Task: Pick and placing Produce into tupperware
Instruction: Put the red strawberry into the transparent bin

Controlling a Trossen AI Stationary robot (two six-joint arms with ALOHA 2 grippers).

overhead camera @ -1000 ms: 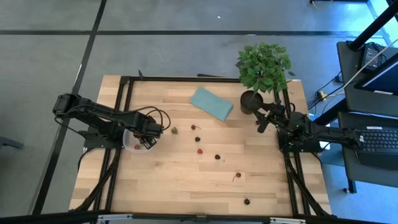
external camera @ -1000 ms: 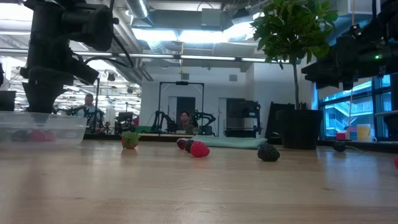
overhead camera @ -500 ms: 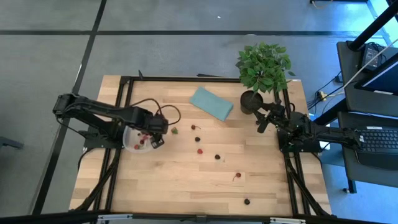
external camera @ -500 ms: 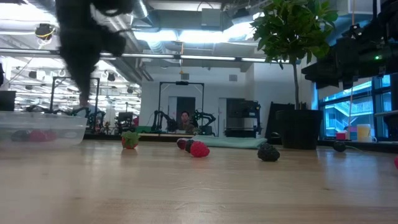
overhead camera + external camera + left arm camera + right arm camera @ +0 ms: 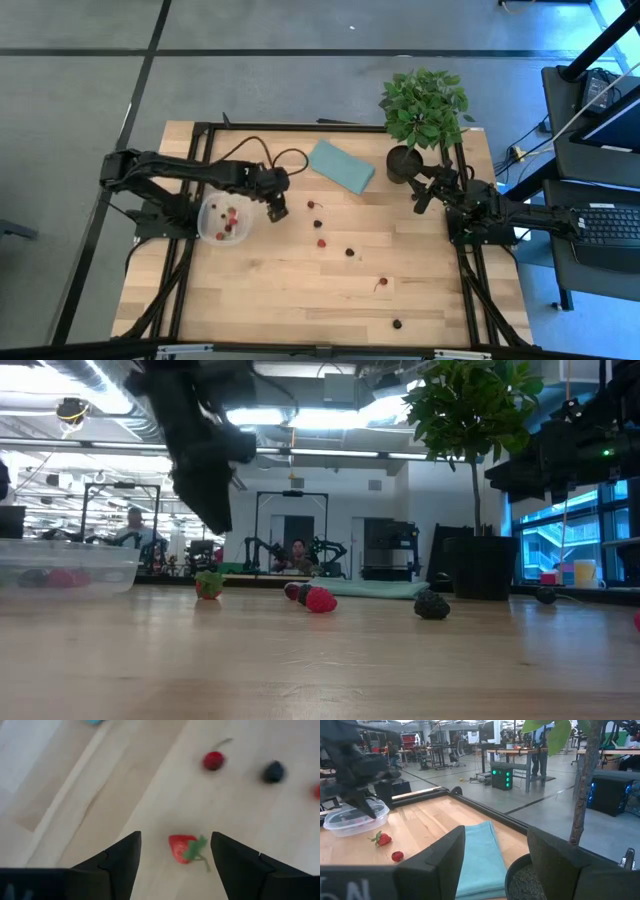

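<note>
Left tool (image 5: 278, 209) just right of the tupperware (image 5: 223, 219), above a small strawberry (image 5: 186, 848) with a green top; fingers (image 5: 120, 860) spread apart, nothing between them, the strawberry lying on the counter (image 5: 300, 290) in the gap as seen from the left wrist. Tupperware resting on the counter's left side, several red and dark pieces of produce already inside. More produce loose on the wood to the right of the tupperware: a stemmed cherry (image 5: 317, 206) nearest, a dark berry and a red berry (image 5: 321, 242) lower right of it, a dark berry (image 5: 350, 252) farther right, another stemmed cherry (image 5: 381, 285) beyond that, and a dark berry (image 5: 397, 324) farthest from the tupperware, near the front edge. Teal pad (image 5: 340, 165) lying flat, up and to the right of the tupperware. Potted plant (image 5: 420, 115) well to the right of the tupperware, at the far corner. Right tool (image 5: 427, 191) waiting just below the plant pot, far from the tupperware, fingers (image 5: 440, 865) parted and holding nothing.
</note>
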